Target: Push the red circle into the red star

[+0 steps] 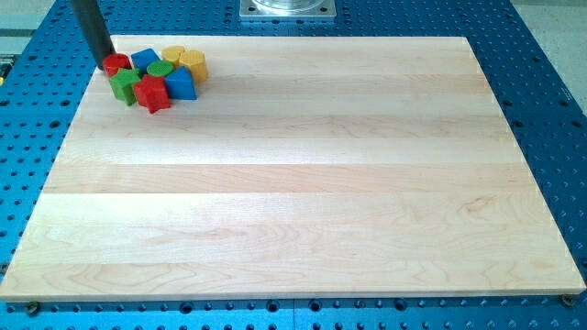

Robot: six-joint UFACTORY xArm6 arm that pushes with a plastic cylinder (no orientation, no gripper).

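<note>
Jaws do not exist on this arm, so nothing is gripped or held; it ends in a plain dark rod, and my tip rests at the upper left corner of the board, touching or just short of the left edge of the red circle.

That red circle sits at the far left of a tight cluster of blocks. Down and to its right lies the red star, near it but apart, with a green block between them on the left side. I count two red blocks: the circle and the star.

Two green blocks show: the one at the cluster's left, whose shape I cannot make out, and a green round block in the middle of the group. Two blue blocks show: one just to the right of the red circle, and a second blue block touching the star's right side. Two yellow blocks sit at the view's right end of the cluster, one toward the top and one just below and right of it; their shapes are unclear. That makes eight blocks in all, packed together.

They all lie on a pale wooden board, which rests on a blue perforated table.
</note>
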